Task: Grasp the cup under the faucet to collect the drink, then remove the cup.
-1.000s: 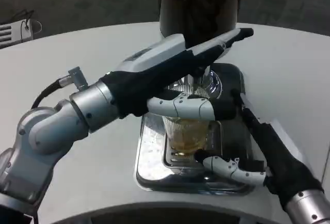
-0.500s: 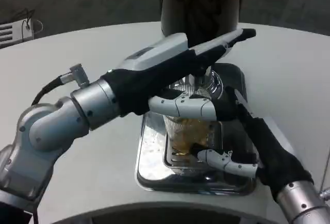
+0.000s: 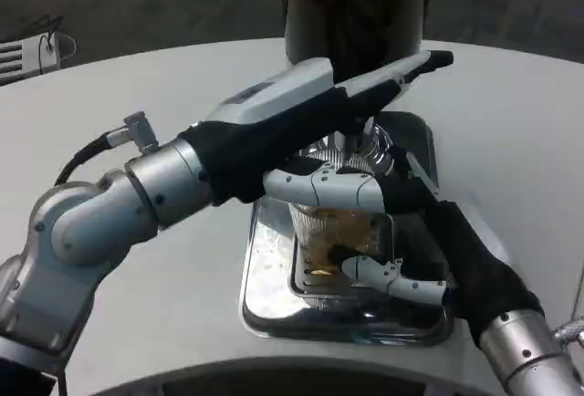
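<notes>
Moved: right hand (image 3: 415,250) slid left, closing in on cup (image 3: 336,232).
Left hand (image 3: 315,131): reaches to dispenser (image 3: 356,4) tap, fingers spread wide at cup rim; grip uncertain.
Right hand: fingers at cup base, grasp unclear.
Cup: centre frame, on drip tray (image 3: 265,277), filling with amber drink.

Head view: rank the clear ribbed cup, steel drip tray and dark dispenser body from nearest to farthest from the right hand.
1. Clear ribbed cup, at the right hand fingers.
2. Steel drip tray, beneath and around it.
3. Dark dispenser body, at the back.
</notes>
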You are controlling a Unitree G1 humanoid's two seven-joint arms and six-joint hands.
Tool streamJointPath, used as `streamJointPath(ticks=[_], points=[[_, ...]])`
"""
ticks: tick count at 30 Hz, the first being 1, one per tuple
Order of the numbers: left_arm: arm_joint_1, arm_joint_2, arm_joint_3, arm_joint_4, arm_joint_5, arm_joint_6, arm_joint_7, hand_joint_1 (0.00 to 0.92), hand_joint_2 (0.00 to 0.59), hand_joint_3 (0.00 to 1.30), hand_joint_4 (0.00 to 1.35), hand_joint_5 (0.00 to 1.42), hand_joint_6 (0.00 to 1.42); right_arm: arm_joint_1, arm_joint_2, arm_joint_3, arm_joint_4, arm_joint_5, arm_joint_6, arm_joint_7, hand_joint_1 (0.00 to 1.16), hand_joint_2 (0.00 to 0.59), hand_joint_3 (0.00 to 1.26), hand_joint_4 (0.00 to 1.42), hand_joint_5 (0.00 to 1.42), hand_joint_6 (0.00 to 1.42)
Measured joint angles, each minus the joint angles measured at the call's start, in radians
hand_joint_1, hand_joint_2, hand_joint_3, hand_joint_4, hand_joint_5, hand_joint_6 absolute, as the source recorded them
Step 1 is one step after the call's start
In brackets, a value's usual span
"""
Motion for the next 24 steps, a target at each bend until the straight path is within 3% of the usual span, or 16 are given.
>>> streamJointPath(ticks=[24], points=[[0.157,-0.025,0.156,-0.122,-0.101,-0.013,0.056,0.0,0.008,0.03,0.0,0.05,0.15,-0.012,0.001,0.007,0.018,0.021,-0.001,-0.01,0.77,0.22,0.0,0.0,0.0,0.0]])
